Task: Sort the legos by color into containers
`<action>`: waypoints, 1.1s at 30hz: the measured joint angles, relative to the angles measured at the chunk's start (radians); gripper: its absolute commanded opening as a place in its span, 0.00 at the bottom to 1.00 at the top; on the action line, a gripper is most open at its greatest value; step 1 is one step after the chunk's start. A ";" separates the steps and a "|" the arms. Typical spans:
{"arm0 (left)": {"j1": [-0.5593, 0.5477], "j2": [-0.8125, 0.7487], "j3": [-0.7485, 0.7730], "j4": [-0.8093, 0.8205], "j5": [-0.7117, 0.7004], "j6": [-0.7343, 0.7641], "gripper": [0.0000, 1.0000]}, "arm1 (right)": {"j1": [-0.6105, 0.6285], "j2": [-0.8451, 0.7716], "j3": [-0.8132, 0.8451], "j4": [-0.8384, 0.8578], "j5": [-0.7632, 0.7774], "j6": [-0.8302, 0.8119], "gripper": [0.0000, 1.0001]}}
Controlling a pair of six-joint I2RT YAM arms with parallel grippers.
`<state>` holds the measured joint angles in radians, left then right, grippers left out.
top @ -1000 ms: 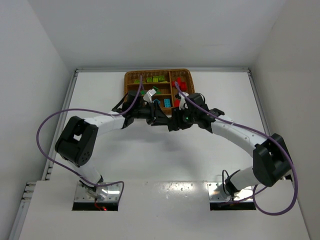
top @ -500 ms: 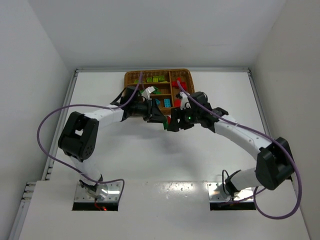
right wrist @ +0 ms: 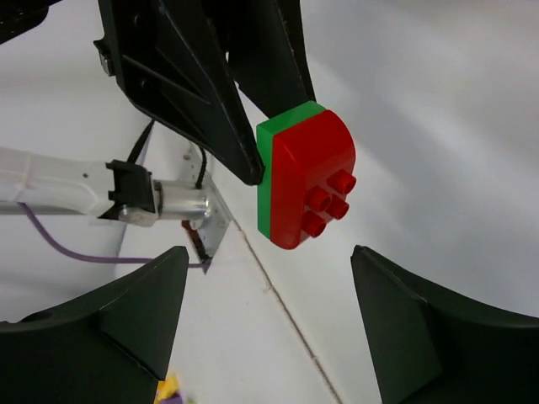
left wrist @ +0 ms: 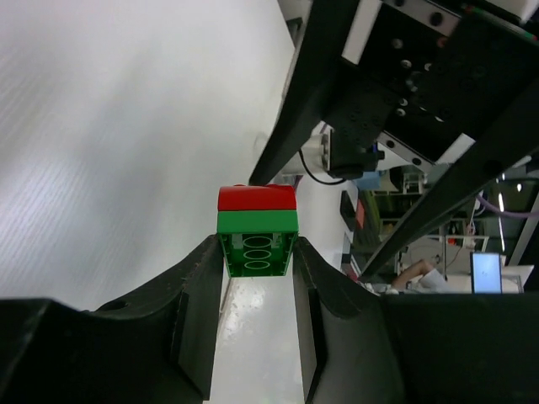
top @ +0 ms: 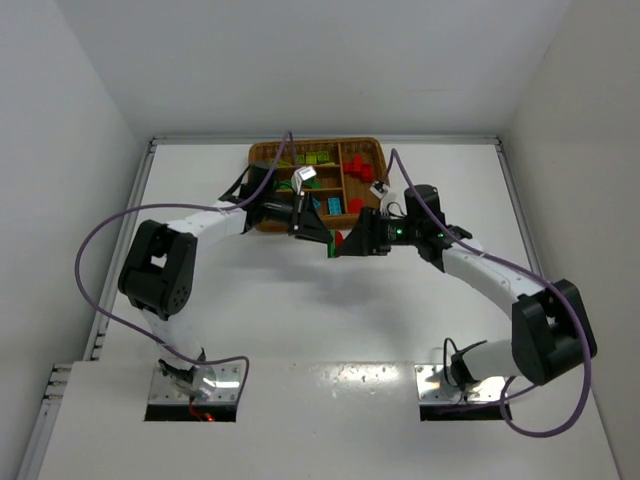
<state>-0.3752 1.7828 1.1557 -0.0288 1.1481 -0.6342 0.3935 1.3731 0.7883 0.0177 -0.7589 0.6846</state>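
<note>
Over the white table (top: pixel 250 300), we are seeing the left gripper (left wrist: pixel 258 254) clamping a green brick (left wrist: pixel 257 234) joined to a red brick (right wrist: pixel 312 172), the right gripper (right wrist: pixel 265 290) agape; a skewed pull risks dropping both.

Lab: white-walled robot cell (top: pixel 320 70)

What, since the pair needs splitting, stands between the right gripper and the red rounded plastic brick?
Nothing visible; the red rounded plastic brick faces the open right gripper, left gripper holding its green plastic brick.
</note>
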 measured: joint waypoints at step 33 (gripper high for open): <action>0.011 -0.006 0.001 -0.047 0.138 0.134 0.00 | -0.038 0.233 -0.074 0.500 -0.274 0.293 0.34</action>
<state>-0.3645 1.7763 1.1568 -0.0761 1.2865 -0.5007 0.3557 1.6058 0.7147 0.5179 -1.0332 0.9771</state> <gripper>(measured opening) 0.403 0.401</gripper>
